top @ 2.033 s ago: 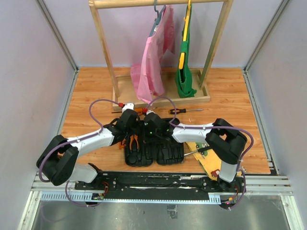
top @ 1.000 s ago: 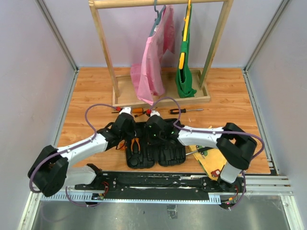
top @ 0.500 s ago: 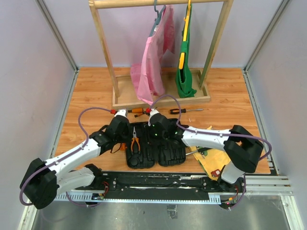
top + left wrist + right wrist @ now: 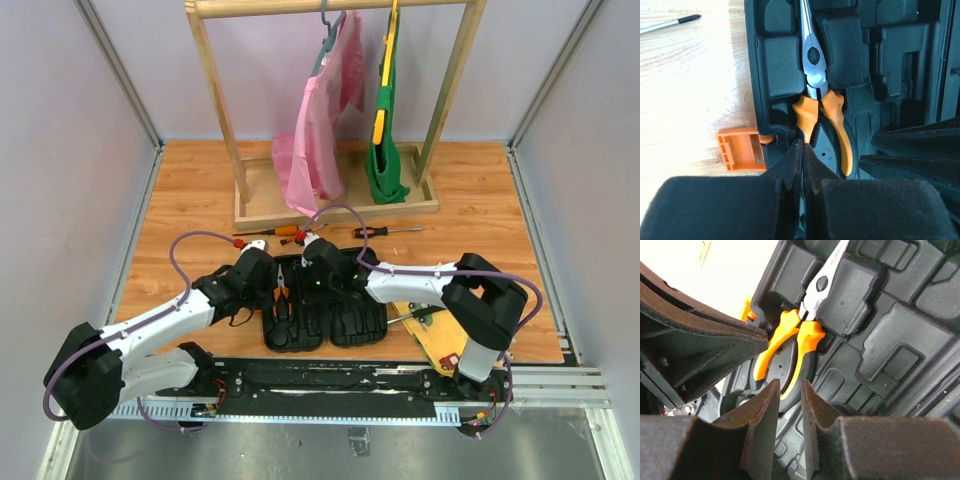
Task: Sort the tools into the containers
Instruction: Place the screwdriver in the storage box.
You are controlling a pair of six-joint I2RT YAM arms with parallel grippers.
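The orange-handled pliers [image 4: 817, 100] lie in the left half of the black tool case [image 4: 350, 320], middle of the top view. The left gripper [image 4: 803, 148] is closed on nothing and the right gripper [image 4: 789, 388] is narrow and empty. I would press the handles flat, gently

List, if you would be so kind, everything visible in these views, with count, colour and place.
tool case: one, black, open, near middle of table.
pliers: one, orange handles, in a slot of the case.
latch: one, orange, case's outer edge beside pliers.
screwdrivers: at least two, orange-and-black handles, table behind case.
picture board: one, yellow, right of case.
rack: one, wooden, far side.
pink garment: one, hanging on rack.
green garment: one, hanging on rack.
table: one, wood-grain.
left hand: one, black, shut above pliers' handles.
right hand: one, black, slightly open above case.
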